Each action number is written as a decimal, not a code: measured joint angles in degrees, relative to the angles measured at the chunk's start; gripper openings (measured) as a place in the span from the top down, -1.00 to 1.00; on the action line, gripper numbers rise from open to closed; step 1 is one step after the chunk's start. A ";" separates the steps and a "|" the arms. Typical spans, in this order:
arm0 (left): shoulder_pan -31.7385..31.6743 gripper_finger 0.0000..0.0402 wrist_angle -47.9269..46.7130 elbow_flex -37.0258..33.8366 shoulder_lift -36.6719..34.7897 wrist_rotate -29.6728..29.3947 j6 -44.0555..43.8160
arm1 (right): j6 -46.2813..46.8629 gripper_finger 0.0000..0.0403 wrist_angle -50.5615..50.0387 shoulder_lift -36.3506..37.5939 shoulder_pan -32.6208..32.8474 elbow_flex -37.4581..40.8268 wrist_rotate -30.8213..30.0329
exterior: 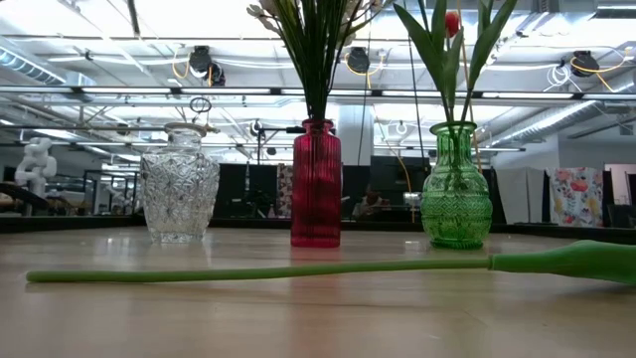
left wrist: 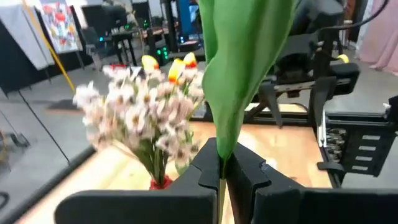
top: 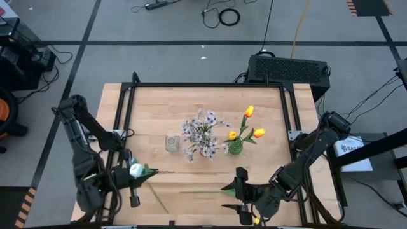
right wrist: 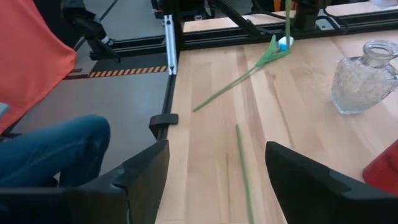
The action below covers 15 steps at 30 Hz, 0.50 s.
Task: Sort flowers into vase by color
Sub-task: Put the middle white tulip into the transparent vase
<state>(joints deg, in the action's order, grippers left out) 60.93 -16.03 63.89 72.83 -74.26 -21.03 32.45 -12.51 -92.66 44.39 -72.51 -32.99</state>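
Wooden tabletop (top: 159, 102) fills the centre of the high view, grey floor with cables around it. Middle of the table: a clear glass vase (top: 172, 143), a red vase (exterior: 316, 189) holding the pink-white blossom spray (top: 202, 133), and a green vase (top: 235, 147) with the orange-yellow tulips (top: 249, 124). In the low view the three vases stand in a row, clear at left, red in the centre, green at right. My left gripper (top: 134, 188) sits at the lower left of the high view, clamped shut on a white tulip (top: 136, 170); its stem points right toward the middle of the table, and the left wrist view shows the fingers (left wrist: 205, 168) pinching the stem under a big green leaf. My right gripper (top: 243, 197) is at lower centre-right of the high view, jaws wide apart, nothing between them. One loose flower stem (exterior: 258, 270) lies flat on the wood across the low view, just ahead of my right fingers (right wrist: 146, 171) in the right wrist view. A person's blue-trousered leg (right wrist: 50, 146) shows at the left of that view.
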 joint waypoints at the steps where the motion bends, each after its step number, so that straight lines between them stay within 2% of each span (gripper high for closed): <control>1: 0.00 0.94 -0.19 -1.07 -0.60 0.00 -0.91 | -0.02 -0.28 0.19 0.00 0.26 0.02 0.02; 11: 0.28 0.94 0.00 -10.38 -11.46 -0.28 -2.29 | -0.38 -0.28 0.72 0.00 1.24 0.02 0.07; 15: 0.20 0.94 -0.36 -12.95 -16.64 -1.23 -0.14 | -0.55 -0.28 0.71 0.00 1.22 0.02 0.06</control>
<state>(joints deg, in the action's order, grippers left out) 61.12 -16.39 50.94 56.19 -75.49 -21.17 31.90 -11.79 -92.66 45.61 -72.49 -32.93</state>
